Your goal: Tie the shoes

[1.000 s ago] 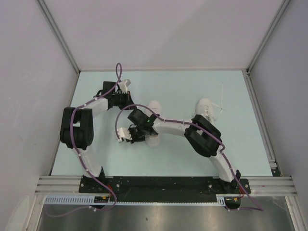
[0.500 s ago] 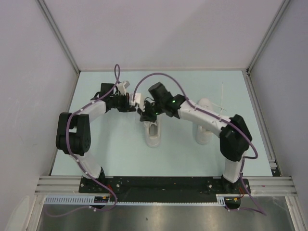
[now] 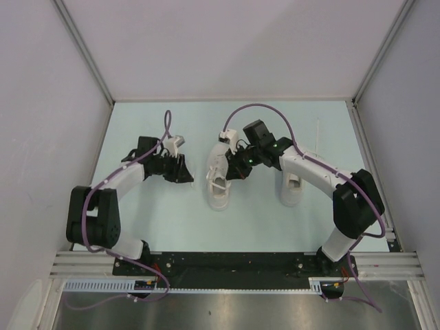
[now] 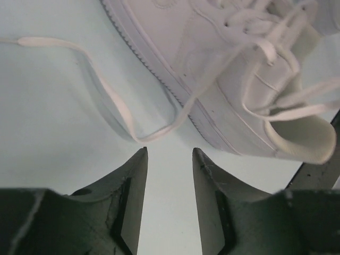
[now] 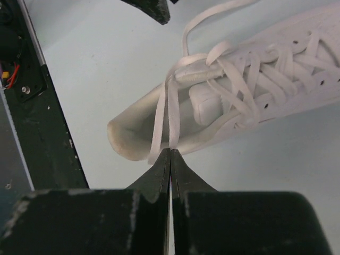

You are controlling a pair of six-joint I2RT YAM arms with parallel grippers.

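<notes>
Two white shoes stand on the pale table, one in the middle (image 3: pixel 218 184) and one to the right (image 3: pixel 291 184). My left gripper (image 3: pixel 185 172) is open just left of the middle shoe (image 4: pixel 212 69). In its wrist view nothing sits between the open left gripper (image 4: pixel 170 154) fingers, and a loose lace (image 4: pixel 114 101) lies on the table just ahead of them. My right gripper (image 3: pixel 232 168) hovers over the middle shoe's right side. The right wrist view shows the right gripper (image 5: pixel 170 153) shut on a doubled strand of lace (image 5: pixel 172 119) drawn from the shoe (image 5: pixel 276 79).
A thin lace (image 3: pixel 317 141) of the right shoe trails toward the back of the table. Grey walls and metal rails (image 3: pixel 371 158) close in the table on three sides. The black base rail (image 3: pixel 234 262) runs along the near edge.
My left gripper has opened, let go of the lace and drawn back toward the near edge. The right arm has swung from the shoe's left across to its right side, still shut.
</notes>
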